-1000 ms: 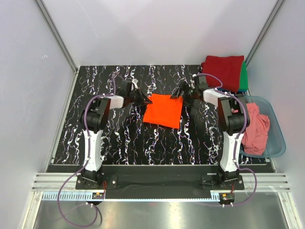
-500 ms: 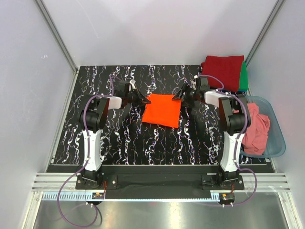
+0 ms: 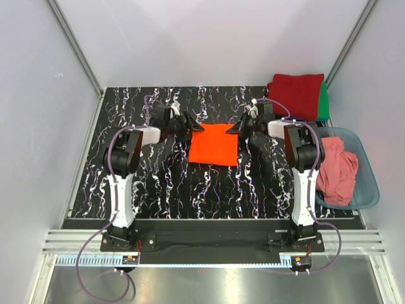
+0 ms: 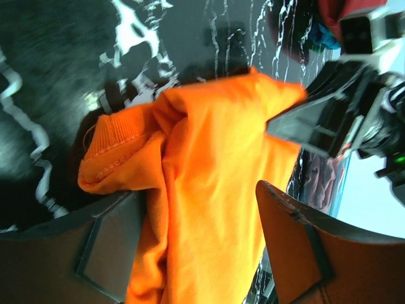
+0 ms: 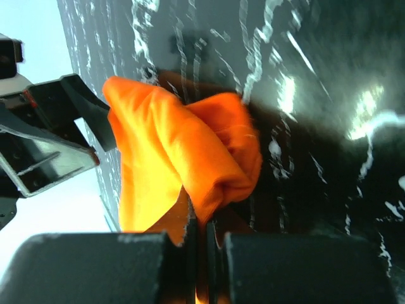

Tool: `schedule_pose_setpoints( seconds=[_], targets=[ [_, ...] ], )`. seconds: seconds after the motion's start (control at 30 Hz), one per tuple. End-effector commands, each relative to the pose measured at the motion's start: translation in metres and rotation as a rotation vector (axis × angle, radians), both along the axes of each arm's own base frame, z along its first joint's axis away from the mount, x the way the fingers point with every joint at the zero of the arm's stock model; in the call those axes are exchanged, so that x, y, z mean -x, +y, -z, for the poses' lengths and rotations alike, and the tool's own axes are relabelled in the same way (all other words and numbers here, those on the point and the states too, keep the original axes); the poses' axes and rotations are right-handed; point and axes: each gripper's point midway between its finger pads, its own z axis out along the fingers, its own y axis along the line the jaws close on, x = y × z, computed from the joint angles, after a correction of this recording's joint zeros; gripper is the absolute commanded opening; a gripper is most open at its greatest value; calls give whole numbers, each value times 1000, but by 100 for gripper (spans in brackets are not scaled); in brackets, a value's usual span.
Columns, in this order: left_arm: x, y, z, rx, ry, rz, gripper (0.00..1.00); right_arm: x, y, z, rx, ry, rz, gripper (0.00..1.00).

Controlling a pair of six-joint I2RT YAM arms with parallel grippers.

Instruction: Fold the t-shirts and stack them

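My left end effector (image 3: pixel 188 125) has just let go: its jaws now stand wide, with a ribbed hem of the orange t-shirt (image 3: pixel 214 144) lying loose between them. My right end effector (image 3: pixel 238 128) has meanwhile clamped tight on the shirt's opposite far corner. The shirt lies folded square mid-desk, nudged slightly toward the far edge. I judge it ready to go to the dark red folded shirt (image 3: pixel 295 94) at the far right corner. The desk (image 3: pixel 158 183) is black and marble-veined, boxed by pale walls (image 3: pixel 209 44).

Soft matt cloth orange t-shirt (image 3: pixel 214 144), glossy marbled table (image 3: pixel 164 183)
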Motion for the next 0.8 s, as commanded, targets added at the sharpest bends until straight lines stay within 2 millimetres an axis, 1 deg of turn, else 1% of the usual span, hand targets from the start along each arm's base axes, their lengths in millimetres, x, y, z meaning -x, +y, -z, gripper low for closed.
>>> schedule_pose_setpoints(
  seconds=[0.0, 0.03, 0.07, 0.1, 0.13, 0.17, 0.2, 0.23, 0.27, 0.33, 0.37, 0.43, 0.47, 0.53, 0.57, 0.6, 0.63, 0.67, 0.7, 0.73, 0.77],
  targets=[
    [-7, 22, -17, -19, -63, -49, 76, -26, -7, -56, 28, -152, -13, 0],
    [-6, 25, -18, -16, -59, -54, 76, -27, -12, -60, 59, -168, -15, 0],
    [-6, 31, -20, -16, -63, -64, 77, -37, -18, -78, 81, -215, 1, 0],
    [-6, 33, -20, -17, -63, -68, 77, -39, -22, -82, 103, -227, 6, 0],
    [-6, 36, -19, -23, -61, -71, 77, -37, -28, -82, 147, -222, -5, 0],
    [-6, 39, -20, -26, -61, -78, 77, -46, -35, -94, 182, -255, 15, 0],
    [-6, 41, -20, -29, -62, -81, 77, -45, -39, -93, 212, -243, 15, 0],
    [-6, 43, -19, -38, -62, -88, 77, -48, -44, -97, 245, -266, 19, 0],
    [-5, 44, -18, -41, -60, -90, 77, -53, -52, -96, 282, -272, 43, 0],
    [-5, 45, -17, -51, -60, -96, 77, -59, -65, -103, 338, -306, 49, 0],
    [-5, 45, -17, -51, -59, -96, 77, -66, -71, -110, 376, -331, 72, 0],
    [-5, 46, -16, -56, -57, -98, 77, -71, -86, -114, 443, -350, 80, 0],
    [-5, 46, -16, -57, -60, -99, 77, -80, -95, -123, 488, -379, 107, 0],
    [-5, 46, -15, -56, -57, -100, 76, -84, -109, -125, 559, -387, 112, 0],
    [-5, 46, -15, -54, -55, -98, 76, -92, -119, -136, 598, -414, 138, 0],
    [-5, 45, -15, -50, -54, -97, 76, -92, -126, -136, 624, -402, 138, 0],
    [-5, 44, -16, -42, -53, -90, 76, -96, -138, -137, 654, -405, 151, 0],
    [-6, 43, -14, -35, -51, -88, 75, -102, -147, -147, 675, -426, 176, 0],
    [-6, 42, -15, -31, -51, -87, 75, -103, -152, -150, 683, -430, 185, 0],
    [-7, 41, -15, -24, -52, -86, 75, -109, -163, -160, 690, -449, 212, 0],
    [-6, 41, -15, -23, -52, -83, 75, -112, -168, -164, 693, -458, 223, 0]
  ],
)
